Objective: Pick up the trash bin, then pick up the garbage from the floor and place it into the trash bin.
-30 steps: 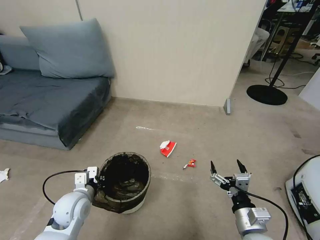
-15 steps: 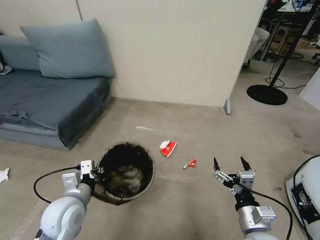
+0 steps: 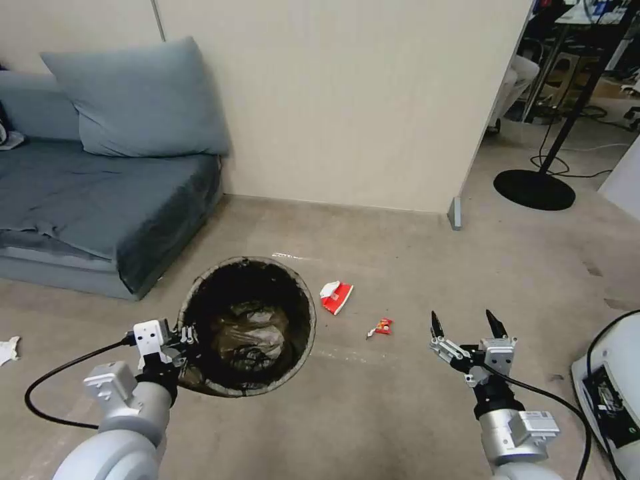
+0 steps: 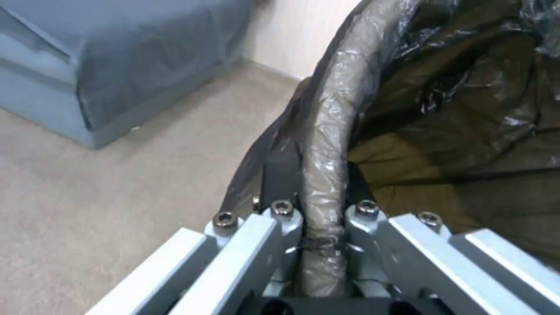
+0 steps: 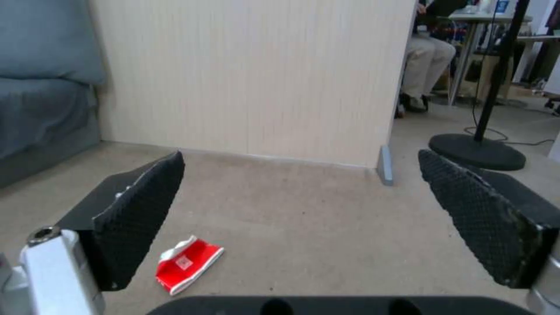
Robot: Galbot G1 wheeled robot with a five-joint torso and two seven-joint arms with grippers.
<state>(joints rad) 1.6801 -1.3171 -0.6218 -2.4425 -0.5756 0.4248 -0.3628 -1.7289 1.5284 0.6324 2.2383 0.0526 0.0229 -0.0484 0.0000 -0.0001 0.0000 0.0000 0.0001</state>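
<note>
So the left gripper (image 3: pixel 181 335) is clamped on the rim of the small round white bin with the dark plastic liner (image 3: pixel 248 327), holding it off the beige carpet and tipped so its mouth faces up. Bin pickup looks done; garbage is next. The right gripper (image 3: pixel 467 325) hovers spread wide and empty. The crumpled red-and-white paper carton (image 3: pixel 336 296) and small red snack wrapper (image 3: pixel 381 327) lie just ahead, so it'd need to drop lower and reach forward.
</note>
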